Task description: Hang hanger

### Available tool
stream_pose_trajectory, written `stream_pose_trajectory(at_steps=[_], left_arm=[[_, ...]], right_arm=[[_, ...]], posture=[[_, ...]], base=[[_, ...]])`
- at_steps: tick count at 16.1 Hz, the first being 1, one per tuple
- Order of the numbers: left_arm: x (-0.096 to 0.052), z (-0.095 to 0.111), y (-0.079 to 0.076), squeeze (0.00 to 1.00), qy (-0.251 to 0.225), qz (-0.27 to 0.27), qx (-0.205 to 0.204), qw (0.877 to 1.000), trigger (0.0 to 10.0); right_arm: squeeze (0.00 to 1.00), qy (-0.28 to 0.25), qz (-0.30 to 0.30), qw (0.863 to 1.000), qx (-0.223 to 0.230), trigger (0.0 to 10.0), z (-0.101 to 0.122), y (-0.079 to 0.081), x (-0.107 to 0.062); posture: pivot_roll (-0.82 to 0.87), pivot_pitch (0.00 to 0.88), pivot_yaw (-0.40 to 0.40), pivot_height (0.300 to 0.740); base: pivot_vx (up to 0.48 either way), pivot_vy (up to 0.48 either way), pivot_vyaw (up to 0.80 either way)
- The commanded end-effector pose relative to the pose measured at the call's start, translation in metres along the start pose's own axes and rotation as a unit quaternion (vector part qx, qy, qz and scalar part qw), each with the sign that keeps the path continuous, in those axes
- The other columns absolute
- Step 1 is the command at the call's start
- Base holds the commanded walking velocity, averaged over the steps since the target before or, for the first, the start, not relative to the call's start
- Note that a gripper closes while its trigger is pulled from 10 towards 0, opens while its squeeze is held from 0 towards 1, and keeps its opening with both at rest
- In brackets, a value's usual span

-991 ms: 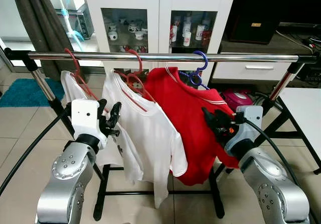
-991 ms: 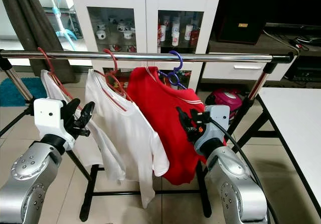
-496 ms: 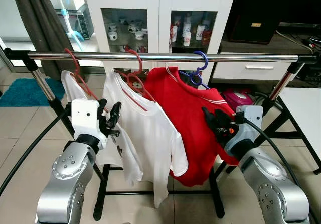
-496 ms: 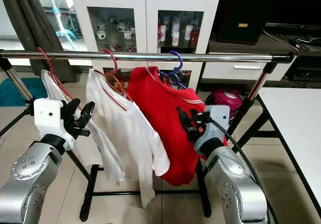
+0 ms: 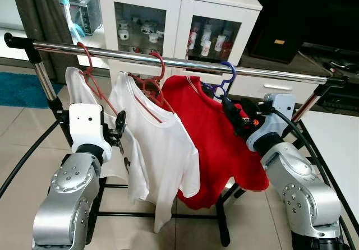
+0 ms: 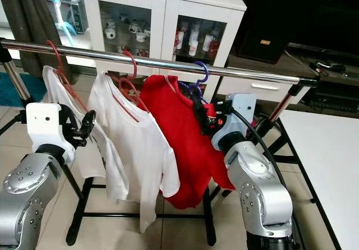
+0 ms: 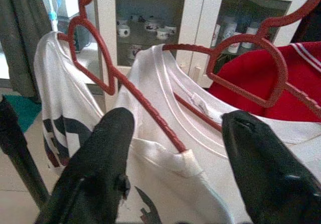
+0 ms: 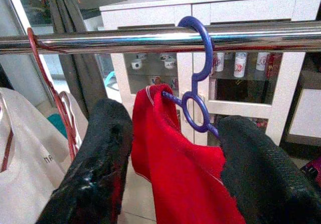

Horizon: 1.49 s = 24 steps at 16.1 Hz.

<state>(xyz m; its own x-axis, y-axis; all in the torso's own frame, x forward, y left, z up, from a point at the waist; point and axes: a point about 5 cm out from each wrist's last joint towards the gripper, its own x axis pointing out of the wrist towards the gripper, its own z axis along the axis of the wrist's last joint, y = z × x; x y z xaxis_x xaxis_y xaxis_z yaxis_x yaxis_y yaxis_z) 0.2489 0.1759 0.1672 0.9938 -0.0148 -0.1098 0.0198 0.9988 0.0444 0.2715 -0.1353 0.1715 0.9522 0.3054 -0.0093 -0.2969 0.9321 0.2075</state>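
**Blue hanger on the rail, both grippers free**

Head views: a chrome rail (image 5: 168, 63) carries three garments. Toward its left end hangs a white shirt on a red hanger (image 5: 90, 70); near the middle a second white shirt (image 5: 154, 149) on another red hanger; right of the middle a red shirt (image 5: 216, 143) on the blue hanger (image 5: 224, 77), whose hook sits over the rail. The right gripper (image 5: 234, 115) is raised just beside the red shirt's shoulder; the left gripper (image 5: 119, 131) is near the white shirts. Behind the rail, a white cabinet (image 5: 179, 9) with glass doors holds cups on the left and bottles on the right.

Left wrist view: the left gripper's fingers (image 7: 100, 153) stand wide apart, holding nothing, with a red hanger's arm and a white collar between them.

Right wrist view: the right gripper's fingers (image 8: 100, 153) are spread wide and empty; the blue hook is fully over the rail.

Judgement: the hanging looks done. The next move calls for drawing the right arm back without snagging the red cloth.
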Motion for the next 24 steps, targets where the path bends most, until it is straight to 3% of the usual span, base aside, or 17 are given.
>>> stream_pose_trajectory(at_steps=[1, 2, 5, 7, 9, 12, 13, 15, 18, 20, 24], left_arm=[[-0.001, 0.008, -0.005, 1.0, -0.014, -0.01, 0.014, 1.0, 10.0], [0.0, 0.01, -0.006, 1.0, -0.016, -0.014, 0.032, 0.999, 10.0], [-0.001, 0.014, -0.015, 1.0, -0.032, -0.052, 0.042, 0.997, 10.0], [-0.002, 0.017, -0.021, 1.0, -0.037, -0.091, 0.061, 0.993, 10.0], [-0.004, 0.017, -0.021, 1.0, -0.032, -0.105, 0.049, 0.993, 10.0], [-0.006, 0.01, -0.014, 1.0, -0.021, -0.109, 0.043, 0.993, 10.0], [-0.006, 0.011, -0.014, 1.0, -0.026, -0.106, 0.04, 0.993, 10.0], [-0.006, 0.014, -0.014, 1.0, -0.043, -0.099, 0.042, 0.993, 10.0], [-0.008, 0.012, -0.018, 1.0, -0.041, -0.097, 0.038, 0.994, 10.0], [-0.009, 0.011, -0.019, 1.0, -0.038, -0.097, 0.04, 0.994, 10.0], [-0.017, 0.016, -0.01, 1.0, -0.057, -0.085, 0.042, 0.994, 10.0]], right_arm=[[1.0, -0.015, -0.01, 0.999, -0.034, 10.0, 0.004, -0.002, 0.0], [1.0, -0.031, -0.018, 0.998, -0.045, 10.0, 0.004, -0.005, -0.001], [1.0, 0.001, -0.046, 0.994, -0.103, 10.0, -0.007, -0.013, -0.006], [1.0, 0.021, -0.02, 0.997, -0.071, 10.0, -0.015, -0.008, -0.013], [1.0, 0.01, 0.029, 0.998, -0.048, 10.0, -0.015, 0.002, -0.015], [1.0, -0.005, 0.072, 0.997, -0.013, 10.0, -0.016, 0.016, -0.015], [1.0, -0.007, 0.082, 0.996, -0.022, 10.0, -0.015, 0.018, -0.015], [1.0, -0.032, 0.081, 0.996, 0.008, 10.0, -0.008, 0.017, -0.015], [1.0, -0.022, 0.092, 0.995, -0.028, 10.0, -0.011, 0.016, -0.014], [1.0, -0.018, 0.102, 0.994, -0.026, 10.0, -0.012, 0.017, -0.015], [1.0, -0.007, 0.087, 0.996, 0.012, 10.0, -0.016, 0.001, -0.022]], posture=[[0.02, 0.0, -0.139, 0.74], [0.02, 0.0, -0.143, 0.74], [0.01, 0.0, -0.118, 0.74], [0.02, 0.0, -0.075, 0.74], [0.03, 0.0, -0.05, 0.74], [0.03, 0.0, -0.054, 0.74], [0.03, 0.0, -0.055, 0.74], [0.02, 0.0, -0.068, 0.74], [0.01, 0.0, -0.065, 0.74], [0.02, 0.0, -0.06, 0.74], [0.02, 0.0, -0.074, 0.74]], base=[[0.0, 0.0, 0.0], [0.0, 0.0, 0.0], [0.0, 0.0, 0.0], [0.0, 0.0, 0.0], [0.0, 0.0, 0.0], [0.0, 0.0, 0.0], [0.0, 0.0, 0.0], [0.0, 0.0, 0.0], [0.0, 0.0, 0.27], [0.0, 0.0, 0.8], [0.0, 0.0, 0.8]])
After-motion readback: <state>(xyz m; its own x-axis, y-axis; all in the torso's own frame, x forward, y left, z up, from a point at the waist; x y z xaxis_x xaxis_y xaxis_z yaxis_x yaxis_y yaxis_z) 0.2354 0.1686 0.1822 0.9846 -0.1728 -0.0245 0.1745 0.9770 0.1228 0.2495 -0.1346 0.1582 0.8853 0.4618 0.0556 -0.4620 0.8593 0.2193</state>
